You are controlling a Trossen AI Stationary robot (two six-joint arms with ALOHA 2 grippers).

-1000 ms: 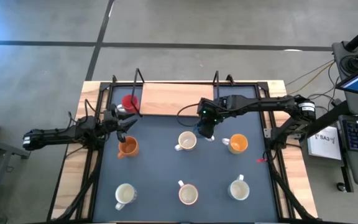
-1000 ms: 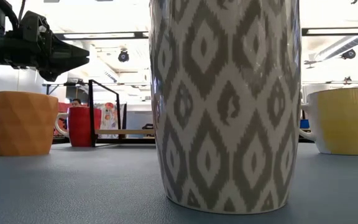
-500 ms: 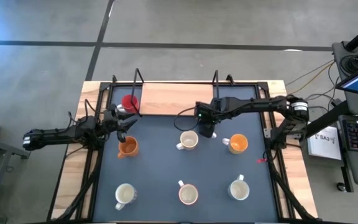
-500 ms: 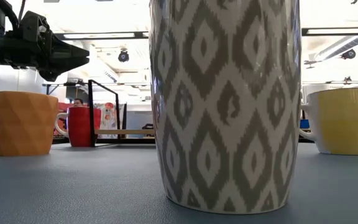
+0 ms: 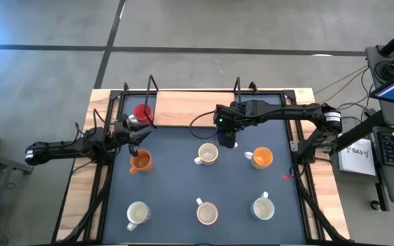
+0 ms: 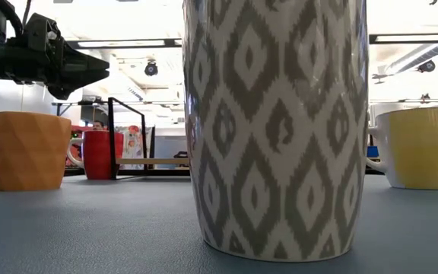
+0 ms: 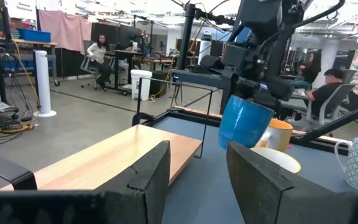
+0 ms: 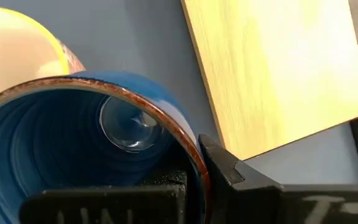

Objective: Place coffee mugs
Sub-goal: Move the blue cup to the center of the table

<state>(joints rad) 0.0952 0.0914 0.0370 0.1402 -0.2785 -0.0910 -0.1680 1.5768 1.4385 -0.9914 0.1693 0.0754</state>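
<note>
My right gripper [image 5: 228, 137] is shut on a blue mug [image 7: 246, 121], held above the dark mat near the wooden board [image 5: 193, 108]. My left gripper [image 7: 194, 180] is open and empty, hovering between the red mug [image 5: 142, 111] and an orange mug [image 5: 140, 161]; it also shows in the low view [image 6: 90, 70]. A white mug [image 5: 206, 154] and a second orange mug [image 5: 261, 158] stand upright mid-mat. Three pale mugs [image 5: 137, 214] [image 5: 207, 213] [image 5: 263, 207] stand along the near side. My right gripper holds the blue mug by its rim [image 8: 188, 146], one finger inside the mug and one finger [image 8: 229, 171] outside the wall. The fingers come from above. The mug is lifted clear of the mat [image 7: 246, 121], tilted, hanging below the gripper.
A black metal frame [image 5: 150, 87] stands around the wooden board at the far side. The patterned mug [image 6: 276, 122] fills the low view's middle. People sit in the room beyond the table [image 7: 98, 53].
My right gripper has moved a little toward the table's far edge, toward the wooden board, with the blue mug still held.
</note>
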